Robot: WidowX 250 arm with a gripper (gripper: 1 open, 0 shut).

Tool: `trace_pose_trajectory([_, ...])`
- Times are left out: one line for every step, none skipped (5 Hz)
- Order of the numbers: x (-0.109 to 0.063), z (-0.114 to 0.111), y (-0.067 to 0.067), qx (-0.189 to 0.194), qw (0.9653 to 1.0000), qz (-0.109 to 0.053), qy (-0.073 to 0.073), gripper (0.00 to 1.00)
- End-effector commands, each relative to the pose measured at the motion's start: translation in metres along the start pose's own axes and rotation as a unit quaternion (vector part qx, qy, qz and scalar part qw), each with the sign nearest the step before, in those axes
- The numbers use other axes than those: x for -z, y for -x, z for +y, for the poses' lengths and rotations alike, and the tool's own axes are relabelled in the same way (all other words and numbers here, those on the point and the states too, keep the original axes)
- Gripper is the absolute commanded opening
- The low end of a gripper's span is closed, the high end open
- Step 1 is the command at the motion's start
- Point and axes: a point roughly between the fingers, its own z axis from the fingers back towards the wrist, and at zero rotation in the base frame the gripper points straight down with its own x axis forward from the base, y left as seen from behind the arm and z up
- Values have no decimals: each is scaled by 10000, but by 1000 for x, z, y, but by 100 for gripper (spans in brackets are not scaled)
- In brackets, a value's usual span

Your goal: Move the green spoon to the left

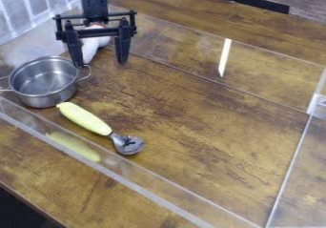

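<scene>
The green spoon [97, 127] lies flat on the wooden table, its thick yellow-green handle pointing up-left and its small silver bowl [128, 144] toward the front. My gripper [99, 52] hangs at the back left, well above and behind the spoon, with its two black fingers [124, 49] spread wide and nothing between them. It is open and points steeply down at the table.
A round steel pot [42, 79] stands left of the spoon's handle. Behind the gripper lies a white mushroom-like utensil [93, 43] with red marks, partly hidden by it. Clear plastic walls [192, 189] run along the front and right of the wooden table [216, 117].
</scene>
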Motion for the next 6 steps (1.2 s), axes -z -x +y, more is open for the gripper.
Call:
trace_pose_trajectory([-25, -6, 21, -145, 9990, -330, 269, 100])
trace_pose_trajectory([-5, -6, 27, -244, 9988, -324, 284, 100])
trace_pose_trajectory([19, -4, 28, -438, 9979, -332, 328, 100])
trace_pose_trajectory([38, -4, 28, -518, 9974, -338, 363, 100])
trace_pose_trajectory([41, 0, 35, -396, 9980, -346, 363, 100])
trace_pose_trajectory([33, -8, 38, -176, 9985, -363, 378, 100])
